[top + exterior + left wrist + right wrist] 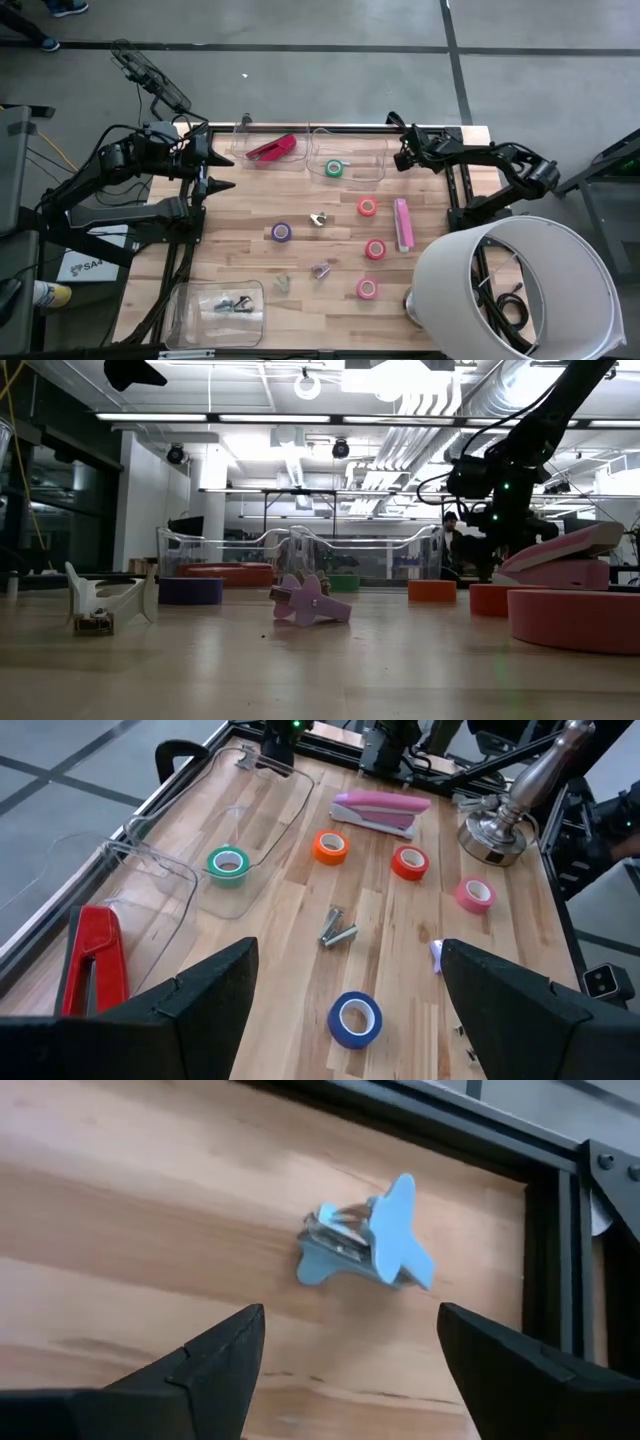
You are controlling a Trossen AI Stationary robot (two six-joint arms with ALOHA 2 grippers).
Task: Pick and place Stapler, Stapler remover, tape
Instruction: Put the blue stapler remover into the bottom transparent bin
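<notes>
Left arm pose: folded at the counter's (250, 230) left far corner, forearm reaching in over the edge; left hand (222, 172) above the wood, fingers pointing toward the middle.
Left hand state: fingers (190, 995) spread wide, nothing between them.
Right arm pose: comes in from the right side, stretched along the far edge; right hand (397, 152) at the right end of the clear trays.
Right hand state: fingers (215, 1350) wide apart, holding nothing.
Red stapler (271, 148): lies in the left clear tray (240, 140) at the far edge, just beyond the left hand, not touched.
Green tape (334, 168): inside the right clear tray (375, 170), between the two hands, nearer the right one.
Pink stapler (402, 225): flat on the counter, right of centre, nearer than the right hand and apart from it.
Red-pink tapes: one (367, 207) just left of the pink stapler, one (375, 249) below it, one (367, 289) toward the near edge.
Purple tape (282, 232): mid-counter, well apart from both hands.
Stapler removers: silver one (319, 219) at centre; lilac one (321, 269) nearer; pale one (282, 284) beside it; a blue one (365, 1245) on the wood straight ahead of the right hand.
Near-left clear tray (185, 320): holds small dark items, too small to identify.
Lamp (520, 285): white shade over the near right corner.
</notes>
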